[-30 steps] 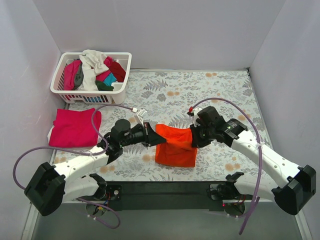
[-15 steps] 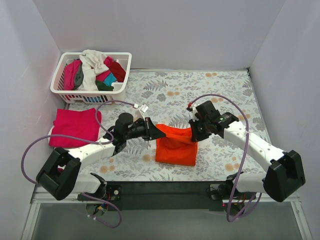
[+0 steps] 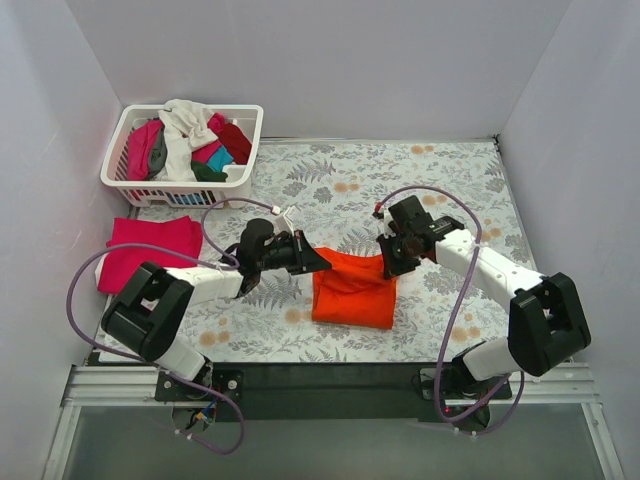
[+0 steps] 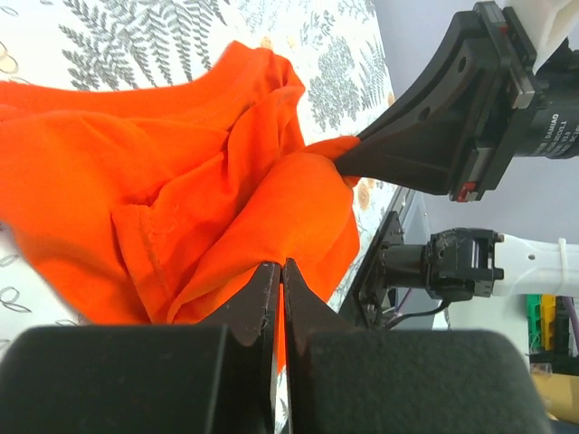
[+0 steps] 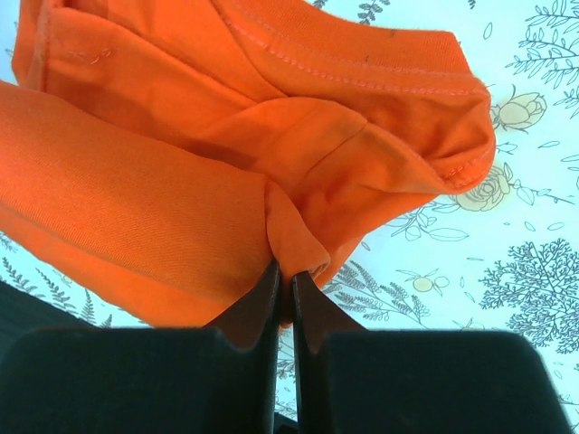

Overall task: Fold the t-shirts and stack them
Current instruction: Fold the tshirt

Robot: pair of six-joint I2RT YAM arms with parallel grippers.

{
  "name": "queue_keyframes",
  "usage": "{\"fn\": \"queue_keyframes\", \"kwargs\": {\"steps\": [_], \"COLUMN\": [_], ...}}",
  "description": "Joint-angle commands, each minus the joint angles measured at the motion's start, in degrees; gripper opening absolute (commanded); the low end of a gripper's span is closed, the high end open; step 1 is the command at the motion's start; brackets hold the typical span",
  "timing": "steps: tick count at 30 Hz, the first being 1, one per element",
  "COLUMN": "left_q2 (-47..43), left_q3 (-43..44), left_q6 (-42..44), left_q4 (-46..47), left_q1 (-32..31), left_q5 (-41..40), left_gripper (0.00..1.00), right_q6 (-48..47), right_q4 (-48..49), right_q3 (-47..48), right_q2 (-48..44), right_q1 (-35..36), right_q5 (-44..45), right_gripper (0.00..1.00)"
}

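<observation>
A bright orange t-shirt point(image 3: 352, 288) lies partly folded on the flowered table at the middle. My left gripper point(image 3: 318, 262) is shut on its left upper edge; the left wrist view shows the orange cloth point(image 4: 181, 181) pinched between the jaws. My right gripper point(image 3: 389, 264) is shut on its right upper edge; the right wrist view shows a fold of orange cloth point(image 5: 271, 136) in the jaws. The held edge hangs stretched between the two grippers. A folded magenta-pink t-shirt point(image 3: 148, 255) lies flat at the left. More shirts, white, dark red, pink and teal, fill the basket.
The white slatted basket point(image 3: 240, 180) stands at the back left corner. Grey walls close in the table on three sides. Purple cables loop off both arms. The black base rail runs along the near edge.
Both grippers have carried the orange shirt's edge away from me, toward the back, and the arms have stretched out further. The shirt's top edge has shifted back with them.
</observation>
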Motion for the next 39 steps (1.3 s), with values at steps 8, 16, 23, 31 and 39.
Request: {"fn": "queue_keyframes", "kwargs": {"steps": [8, 16, 23, 31, 39], "left_q2": [3.1, 0.0, -7.5, -8.9, -9.9], "left_q3": [6.6, 10.8, 7.9, -0.4, -6.9], "left_q6": [2.5, 3.0, 5.1, 2.2, -1.9], "left_q4": [-1.7, -8.8, -13.9, -10.4, -5.6], "left_q1": [2.2, 3.8, 3.8, 3.8, 3.8], "left_q5": [-5.7, -12.4, -17.3, -6.1, -1.4], "left_gripper": [0.0, 0.36, 0.58, 0.67, 0.72], "right_q6": [-0.9, 0.1, 2.3, 6.5, 9.7], "right_q4": [1.7, 1.8, 2.9, 9.2, 15.6], "right_q3": [6.5, 11.7, 6.5, -7.8, -17.2], "right_q2": [3.8, -0.3, -9.4, -15.0, -17.3], "right_q1": [-2.8, -4.4, -4.4, -4.3, -4.3], "right_q5": [4.8, 12.8, 10.5, 3.5, -0.1], "right_gripper": [0.09, 0.78, 0.79, 0.79, 0.71]}}
